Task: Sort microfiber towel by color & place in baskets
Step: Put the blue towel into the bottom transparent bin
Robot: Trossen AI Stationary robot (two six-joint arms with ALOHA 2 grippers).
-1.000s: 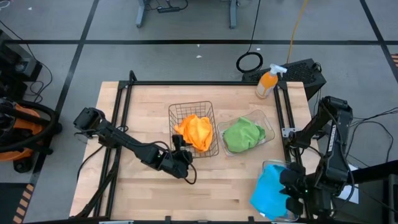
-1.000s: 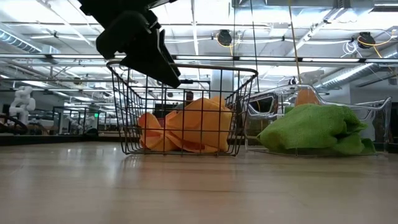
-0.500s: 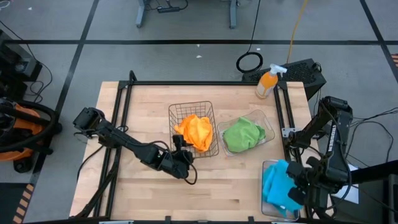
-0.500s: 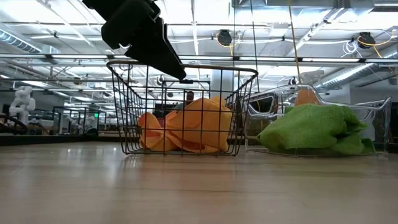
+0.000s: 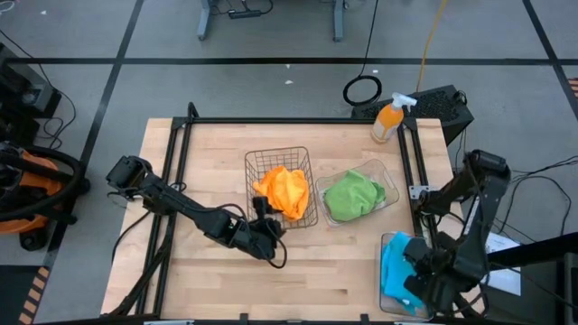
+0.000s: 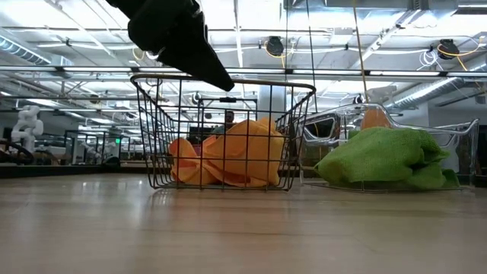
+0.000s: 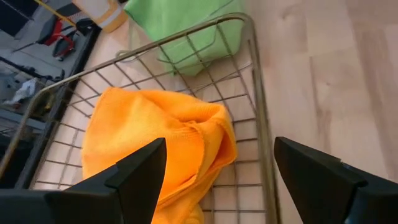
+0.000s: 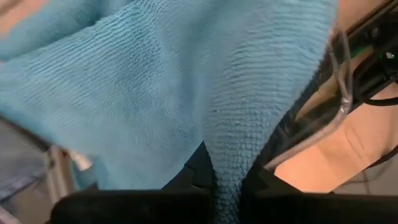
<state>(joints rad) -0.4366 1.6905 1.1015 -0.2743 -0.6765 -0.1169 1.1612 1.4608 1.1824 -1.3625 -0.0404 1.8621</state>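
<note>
Behind the light wooden table (image 5: 217, 162) runs a grey floor crossed by dark tape lines, and at table height the room opens into a long hall of ceiling lights and pipes. On the table's far right corner stands an orange spray bottle with a white trigger (image 5: 390, 118), next to a black box (image 5: 442, 104).

Near the middle sits the copper-coloured square wire-mesh basket (image 5: 262, 164), with the orange fuzzy microfiber cloths (image 5: 284, 190) bunched inside it. Just beside it, towards the right arm, is the clear squarish plastic tub (image 5: 390, 189) holding the green fuzzy cloths (image 5: 350, 195).

Reaching in from the table's left edge, the left gripper (image 5: 268, 219) sits at the near side of the wire basket, above the table surface. Its fingers (image 7: 140, 171) are spread wide and hold nothing; the wrist view looks between them down onto the orange cloth and the basket's rim.

At the near right corner of the table, the right gripper (image 5: 423, 275) hangs over the clear rectangular plastic bin (image 5: 386, 242). Its fingers are pressed together, pinching a bright blue fuzzy cloth (image 8: 168, 81), which drapes down into the bin. More blue cloth shows inside the bin; I cannot tell whether it is a separate piece.
</note>
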